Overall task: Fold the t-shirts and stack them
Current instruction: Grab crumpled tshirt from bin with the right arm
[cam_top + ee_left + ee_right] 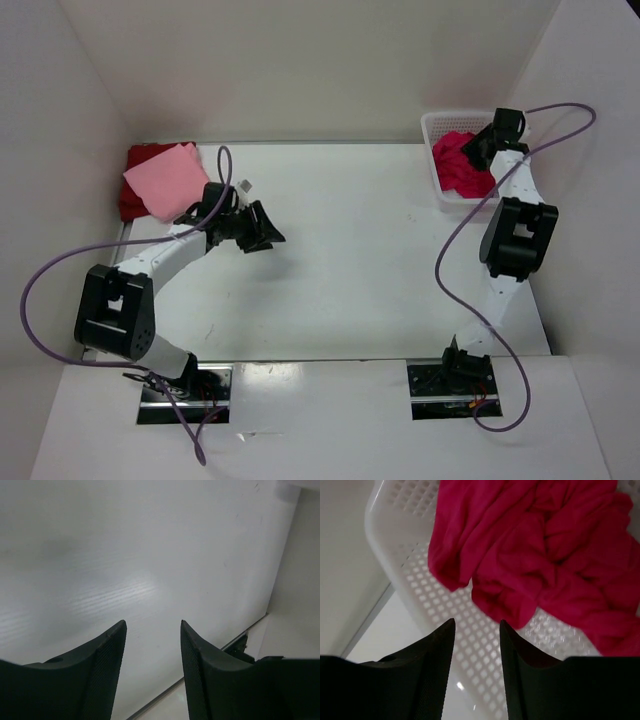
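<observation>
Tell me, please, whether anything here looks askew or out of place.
The light pink t-shirt lies turned at an angle on the dark red t-shirt, so the stack is not squared up. The crimson t-shirt sits crumpled and unfolded in the white basket. Nothing looks spilled or damaged.

I've got the right gripper (476, 625) with fingers apart, hanging low over the white lattice basket (415, 575). The crimson-magenta t-shirt (530, 555) lies crumpled inside, bunched upper right, its nearest fold just beyond my fingertips.

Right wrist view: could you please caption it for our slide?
Right gripper, fingers open, poised over the crumpled crimson t-shirt in the white basket.
</observation>
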Tool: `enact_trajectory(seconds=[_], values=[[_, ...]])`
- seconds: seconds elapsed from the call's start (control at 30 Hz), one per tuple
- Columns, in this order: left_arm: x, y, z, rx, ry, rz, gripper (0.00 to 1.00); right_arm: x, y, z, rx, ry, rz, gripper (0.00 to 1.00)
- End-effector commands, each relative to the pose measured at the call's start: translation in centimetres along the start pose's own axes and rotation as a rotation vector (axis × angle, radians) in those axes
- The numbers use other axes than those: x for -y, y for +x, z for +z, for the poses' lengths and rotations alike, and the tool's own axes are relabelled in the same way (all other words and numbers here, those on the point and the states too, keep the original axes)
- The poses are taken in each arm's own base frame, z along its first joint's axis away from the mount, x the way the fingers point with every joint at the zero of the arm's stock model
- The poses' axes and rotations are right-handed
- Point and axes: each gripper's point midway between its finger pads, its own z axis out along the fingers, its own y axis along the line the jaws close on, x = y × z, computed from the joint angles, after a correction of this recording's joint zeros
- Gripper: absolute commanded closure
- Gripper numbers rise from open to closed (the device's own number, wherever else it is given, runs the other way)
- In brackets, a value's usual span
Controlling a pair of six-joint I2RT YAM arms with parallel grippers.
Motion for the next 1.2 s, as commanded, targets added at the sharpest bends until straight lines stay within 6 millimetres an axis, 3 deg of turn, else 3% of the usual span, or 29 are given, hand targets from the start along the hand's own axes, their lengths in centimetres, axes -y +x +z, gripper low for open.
enact_trajectory(seconds=[0.0,0.03,0.07,0.13,0.17,0.2,0.23,0.27,0.3,0.43,0.47,0.53,0.57,0.6,0.67,0.77,0.83,0.9,0.93,0.97,1.0,1.1,1.13,1.17], values=[[1.6,1.4,-1.1,-0.027,0.074,0.072,0.43,-2.0,-1.0,3.0,0.005,-0.051,-0.019,0.53],[1.3,1.5,-0.9,-0.036,0.067,0.066,0.43,-3.5,-2.0,3.2,0.014,-0.102,-0.022,0.51],[1.5,1.8,-0.8,-0.042,0.071,0.071,0.43,-3.1,-0.6,5.3,-0.029,-0.109,-0.021,0.5],[1.8,1.8,-0.2,-0.054,0.073,0.086,0.42,-4.2,-0.2,6.3,-0.063,-0.168,-0.023,0.48],[2.0,2.1,-0.1,-0.062,0.076,0.092,0.41,-5.1,-0.9,6.3,-0.056,-0.192,-0.017,0.47],[2.1,1.9,0.0,-0.062,0.077,0.092,0.41,-4.6,0.5,8.0,-0.102,-0.196,-0.014,0.47],[2.1,2.3,0.3,-0.075,0.075,0.095,0.41,-5.7,-0.2,7.8,-0.1,-0.226,-0.017,0.47],[2.1,2.3,0.4,-0.075,0.075,0.095,0.41,-5.0,0.8,9.2,-0.128,-0.22,-0.014,0.47],[1.9,2.4,0.6,-0.082,0.07,0.081,0.41,-5.7,0.0,9.2,-0.11,-0.236,-0.009,0.45],[1.4,2.5,1.2,-0.088,0.052,0.054,0.4,-5.9,0.7,11.0,-0.125,-0.233,-0.012,0.45],[1.0,2.5,1.5,-0.089,0.04,0.049,0.4,-4.7,2.2,12.3,-0.162,-0.203,-0.005,0.48],[1.2,2.1,1.5,-0.076,0.036,0.045,0.4,-5.2,2.5,12.6,-0.157,-0.206,-0.013,0.58],[1.2,2.1,1.5,-0.076,0.036,0.045,0.4,-5.6,2.5,12.5,-0.161,-0.221,0.0,0.65],[1.5,1.8,1.4,-0.07,0.042,0.049,0.4,-5.5,2.5,12.8,-0.161,-0.221,0.012,0.83],[1.7,1.6,1.3,-0.069,0.043,0.05,0.4,-5.8,3.4,12.6,-0.183,-0.213,0.008,0.95],[1.8,1.3,1.2,-0.062,0.036,0.05,0.4,-7.7,1.8,10.5,-0.152,-0.237,-0.012,1.0],[1.9,1.2,1.1,-0.062,0.037,0.061,0.4,-11.4,-0.5,7.0,-0.087,-0.298,-0.027,1.0],[2.7,0.5,0.9,-0.045,0.051,0.072,0.4,-13.6,-2.4,4.0,-0.034,-0.328,-0.029,1.0],[2.9,0.3,0.8,-0.044,0.051,0.073,0.4,-15.8,-4.5,0.6,0.034,-0.356,-0.038,1.0],[3.7,-0.6,0.5,-0.029,0.075,0.09,0.4,-16.6,-5.8,-1.3,0.07,-0.372,-0.038,1.0],[4.3,-0.9,0.3,-0.026,0.091,0.097,0.39,-18.8,-7.6,-5.5,0.127,-0.423,-0.047,1.0],[5.7,-2.3,-0.6,0.005,0.122,0.122,0.37,-21.1,-9.1,-10.7,0.204,-0.47,-0.066,1.0],[6.1,-2.8,-1.2,0.019,0.135,0.125,0.36,-22.0,-9.0,-14.1,0.218,-0.5,-0.083,1.0],[6.1,-3.5,-1.4,0.035,0.136,0.123,0.36,-22.8,-8.8,-16.1,0.222,-0.541,-0.092,1.0]])
